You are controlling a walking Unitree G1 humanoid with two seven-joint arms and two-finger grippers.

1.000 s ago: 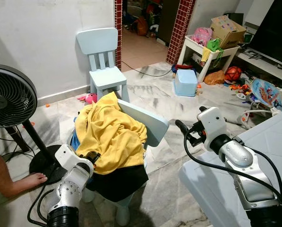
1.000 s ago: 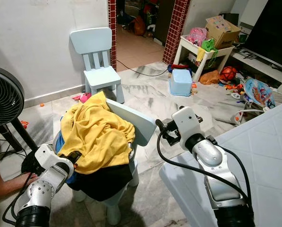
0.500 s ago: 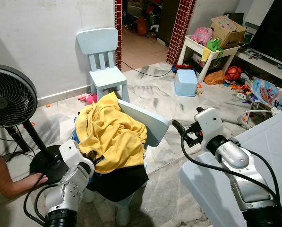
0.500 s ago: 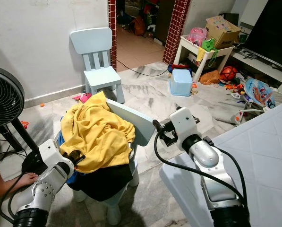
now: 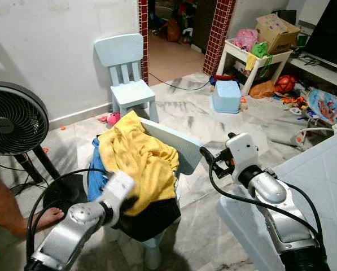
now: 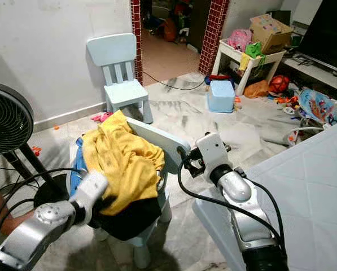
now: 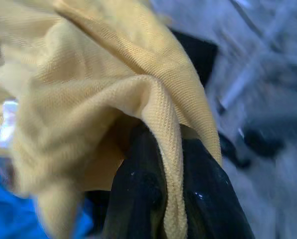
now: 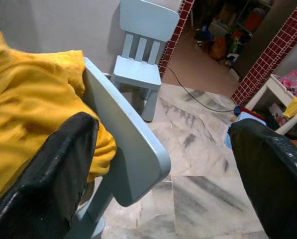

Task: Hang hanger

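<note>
A yellow garment [image 5: 137, 164] is heaped over a small light-blue chair [image 5: 179, 148], on top of a black cloth [image 5: 151, 220] and a blue one [image 5: 95, 172]. My left gripper [image 7: 170, 199] is at the pile's near lower edge, shut on a fold of the yellow garment that runs between its two black fingers [image 7: 138, 194]. My right gripper [image 5: 206, 155] hovers open just right of the chair's tilted backrest [image 8: 128, 144], with nothing between its fingers. No hanger can be made out.
A standing fan [image 5: 13, 121] and a person's foot [image 5: 47, 217] are at the left. A second light-blue chair [image 5: 126, 73] stands by the wall. A white table stands at the right. Toys, a blue box [image 5: 227, 96] and a white table [image 5: 253, 59] sit behind.
My left gripper has moved right and toward the near side, to the yellow garment's lower edge. The right gripper has edged left toward the chair's backrest. The camera has shifted a little.
</note>
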